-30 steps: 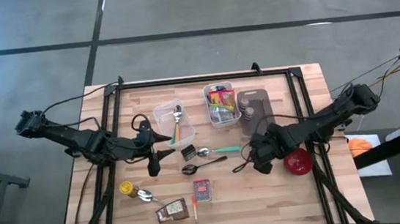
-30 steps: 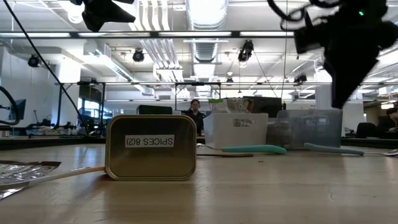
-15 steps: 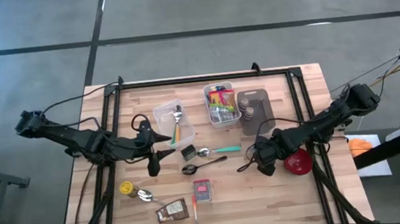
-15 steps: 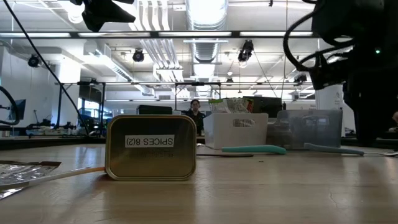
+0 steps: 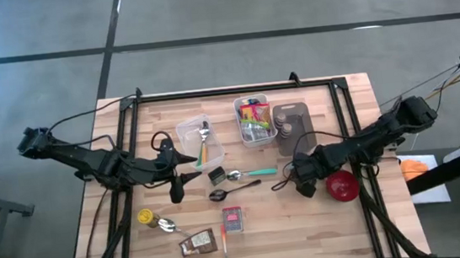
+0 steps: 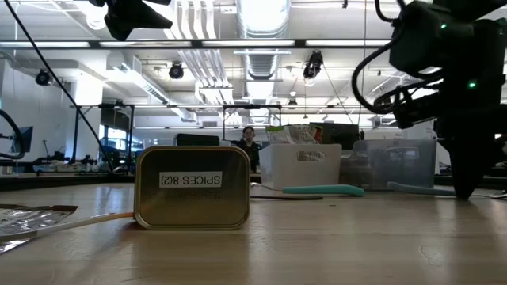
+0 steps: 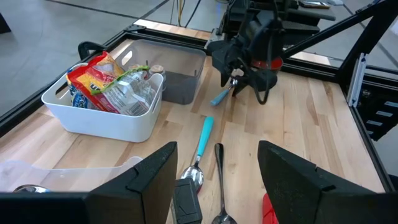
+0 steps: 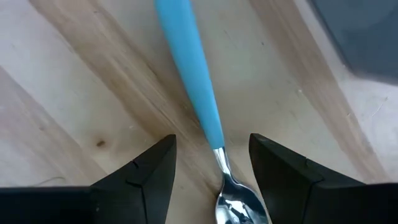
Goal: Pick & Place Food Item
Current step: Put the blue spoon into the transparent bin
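Since one second ago the right gripper (image 5: 306, 186) has moved a little toward the right side of the table and come lower; in the low view its dark tip now reaches almost to the table (image 5: 324, 230), while the left gripper (image 5: 177, 193) has stayed in the same place. In the right wrist view the two dark fingers (image 8: 134, 180) stand apart, and between them lies a blue-handled spoon (image 8: 199, 106) flat on the wood; the fingers are open on both sides of it and hold nothing, and I cannot tell if they touch the table. The left gripper is also open and empty, above the table near a small dark box (image 5: 216, 176) and two other spoons, one with a teal handle (image 5: 251, 173) and one black (image 5: 228, 193). The food items, colourful packets (image 5: 254, 116), are in the white bin (image 5: 269, 134) at the far middle of the table, between a clear container (image 5: 187, 135) and a grey tray (image 5: 289, 110). A red bowl (image 5: 343, 186) sits just beside the right arm. A spice tin (image 5: 233, 221) lies nearer the front edge.
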`<move>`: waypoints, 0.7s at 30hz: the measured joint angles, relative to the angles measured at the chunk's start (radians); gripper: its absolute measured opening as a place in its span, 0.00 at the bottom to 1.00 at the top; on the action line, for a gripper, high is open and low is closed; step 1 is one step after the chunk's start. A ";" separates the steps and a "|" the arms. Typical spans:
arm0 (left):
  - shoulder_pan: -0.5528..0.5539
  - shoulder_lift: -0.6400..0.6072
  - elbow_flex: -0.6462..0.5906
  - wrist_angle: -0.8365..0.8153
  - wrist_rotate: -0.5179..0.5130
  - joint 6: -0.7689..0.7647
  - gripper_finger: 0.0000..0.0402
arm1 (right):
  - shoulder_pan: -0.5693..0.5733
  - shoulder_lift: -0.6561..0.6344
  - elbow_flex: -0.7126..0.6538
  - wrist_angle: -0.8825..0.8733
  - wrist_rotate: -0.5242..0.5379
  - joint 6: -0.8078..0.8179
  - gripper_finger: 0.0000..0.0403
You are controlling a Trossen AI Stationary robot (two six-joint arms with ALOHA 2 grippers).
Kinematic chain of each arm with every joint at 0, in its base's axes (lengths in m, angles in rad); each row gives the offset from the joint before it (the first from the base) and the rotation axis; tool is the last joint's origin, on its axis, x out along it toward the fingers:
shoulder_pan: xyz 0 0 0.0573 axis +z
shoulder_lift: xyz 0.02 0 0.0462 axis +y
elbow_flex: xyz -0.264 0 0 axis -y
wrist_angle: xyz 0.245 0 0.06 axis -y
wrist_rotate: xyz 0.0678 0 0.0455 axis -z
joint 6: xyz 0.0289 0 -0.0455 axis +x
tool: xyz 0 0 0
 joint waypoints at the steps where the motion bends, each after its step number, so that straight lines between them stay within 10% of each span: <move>1: 0.000 0.000 0.000 0.000 0.000 0.000 0.56 | -0.007 0.000 -0.003 0.002 -0.008 0.007 0.50; 13: 0.000 0.000 0.000 -0.004 0.000 0.000 0.56 | -0.042 -0.002 -0.013 0.058 -0.064 0.004 0.06; 21: 0.000 0.000 0.000 -0.004 0.000 0.000 0.56 | -0.039 -0.001 -0.011 0.071 -0.074 0.033 0.04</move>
